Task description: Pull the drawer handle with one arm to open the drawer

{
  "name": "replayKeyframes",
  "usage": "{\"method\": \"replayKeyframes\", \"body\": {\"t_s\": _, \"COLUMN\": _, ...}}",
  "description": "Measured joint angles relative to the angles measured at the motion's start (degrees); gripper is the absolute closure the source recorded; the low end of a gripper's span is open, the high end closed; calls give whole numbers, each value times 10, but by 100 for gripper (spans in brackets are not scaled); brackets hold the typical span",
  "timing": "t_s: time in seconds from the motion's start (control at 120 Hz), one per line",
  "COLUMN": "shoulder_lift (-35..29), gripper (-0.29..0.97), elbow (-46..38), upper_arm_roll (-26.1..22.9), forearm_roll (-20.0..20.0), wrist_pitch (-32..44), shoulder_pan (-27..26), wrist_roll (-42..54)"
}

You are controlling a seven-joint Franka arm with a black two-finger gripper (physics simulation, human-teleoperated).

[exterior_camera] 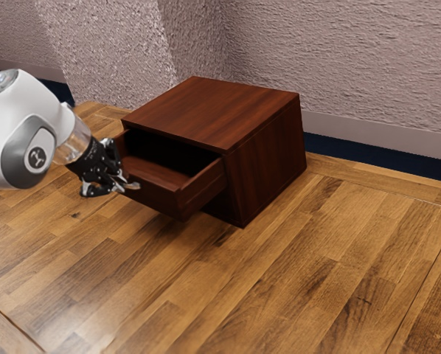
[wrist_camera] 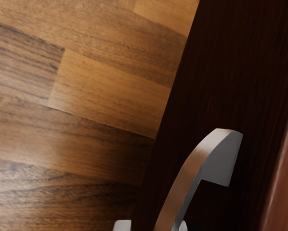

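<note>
— Where is the drawer [exterior_camera: 178,184] right now?

— It is partly out of the cabinet [exterior_camera: 228,110]. Its front stands clear of the cabinet's face, and there is a dark open gap above its bottom board. The cabinet itself sits on the wooden floor [exterior_camera: 279,280], toward the floor's far edge, close to the wall [exterior_camera: 338,51]. I'd say the opening is well begun but not finished, as a good part of the drawer is inside.

— And your tool?

— My tool [exterior_camera: 123,184] is at the drawer's front, on the side away from the cabinet, level with the handle [wrist_camera: 202,163]. In the wrist view the curved metal handle rises from just under my hand and meets the dark drawer front [wrist_camera: 230,72]. So I am right on it.

— Clamped on it?

— I cannot tell. The tool is at the handle, but the pictures do not show whether it is clamped or loose around it.

— Why approach from that side?

— The drawer slides straight out of the cabinet's face. I face the front squarely so that my pull runs along that line. A sideways tug would likely jam the drawer or skid the cabinet across the floor.

— What comes next?

— I judge a steady pull straight back, away from the cabinet.
</note>
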Motion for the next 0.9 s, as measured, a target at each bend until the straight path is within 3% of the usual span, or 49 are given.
{"method": "replayKeyframes", "body": {"t_s": 0.9, "shoulder_lift": -41, "gripper": 69, "elbow": -42, "upper_arm_roll": 7, "forearm_roll": 18, "wrist_pitch": 3, "shoulder_pan": 0, "wrist_roll": 0}}
